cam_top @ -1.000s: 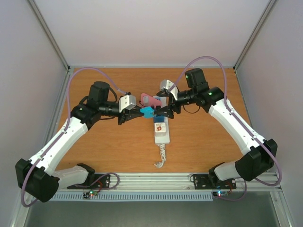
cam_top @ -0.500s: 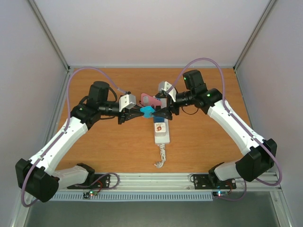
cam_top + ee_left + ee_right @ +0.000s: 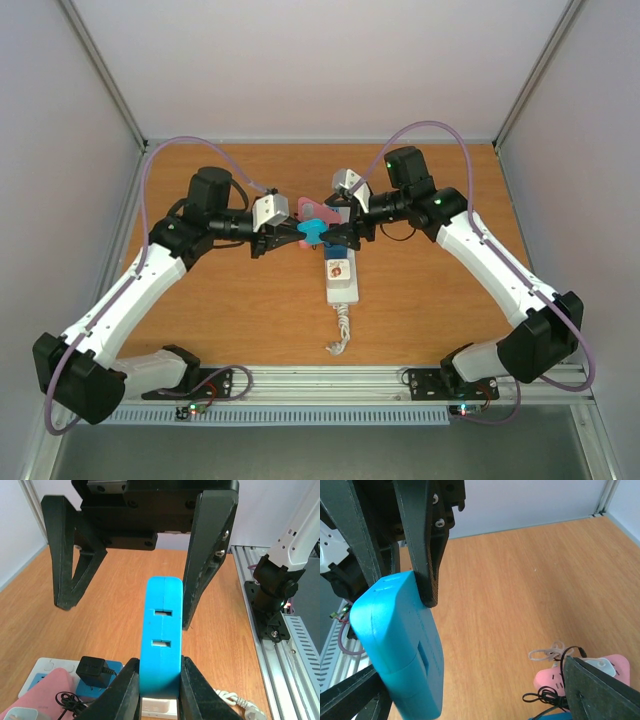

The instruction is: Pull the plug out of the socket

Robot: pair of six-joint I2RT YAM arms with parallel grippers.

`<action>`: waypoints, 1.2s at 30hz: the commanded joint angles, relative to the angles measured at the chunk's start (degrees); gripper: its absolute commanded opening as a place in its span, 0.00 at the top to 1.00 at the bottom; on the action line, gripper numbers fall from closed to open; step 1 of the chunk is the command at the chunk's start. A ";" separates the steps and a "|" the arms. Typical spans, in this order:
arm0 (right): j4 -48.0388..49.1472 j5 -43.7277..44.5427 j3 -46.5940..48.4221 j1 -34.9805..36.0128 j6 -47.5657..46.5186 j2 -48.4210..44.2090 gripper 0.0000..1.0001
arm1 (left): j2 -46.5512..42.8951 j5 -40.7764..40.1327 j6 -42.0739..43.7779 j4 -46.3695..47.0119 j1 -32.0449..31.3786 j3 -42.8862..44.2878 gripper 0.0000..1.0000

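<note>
One table (image 3: 215, 315), flat orange-brown wood grain, enclosed by pale wall panels (image 3: 60, 150) at 9, 12 and 3 o'clock, with a ribbed aluminium rail (image 3: 330, 378) along 6 o'clock. Bare wood runs from the centre out to each wall. Two arms, white shells with black joints: left arm (image 3: 130, 295), right arm (image 3: 500, 270), meeting at table centre. One socket (image 3: 341, 282), a long white plastic strip lying along the 12–6 line, its short knotted cord (image 3: 341, 338) trailing toward 6. One pink socket block, rounded, at the strip's 12 o'clock end. One blue plug (image 3: 160, 645), a smooth slab with two rectangular slots, above that end; it is free of the strip. One small black adapter (image 3: 90, 669) on a blue outlet face. The left gripper (image 3: 159, 667) clamps the blue plug. The right gripper (image 3: 125, 614) is spread wide and holds nothing, one finger just beside the plug.
</note>
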 commanded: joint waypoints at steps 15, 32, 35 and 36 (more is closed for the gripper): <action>1.46 -4.45 -0.25 -0.02 -1.29 -0.62 0.03 | 1.14 0.89 -6.45 5.85 1.45 -0.23 0.99; 4.56 -3.67 -1.98 0.05 2.41 -1.63 0.02 | 10.33 -1.93 -2.25 1.51 22.04 2.09 0.99; 5.17 -2.78 -2.42 0.05 2.74 -1.69 0.01 | 13.89 -6.07 -0.62 0.39 24.73 4.86 0.99; 5.53 -2.59 -2.59 -0.03 3.05 -1.82 0.02 | 15.59 -7.70 -0.09 0.43 25.90 5.70 0.99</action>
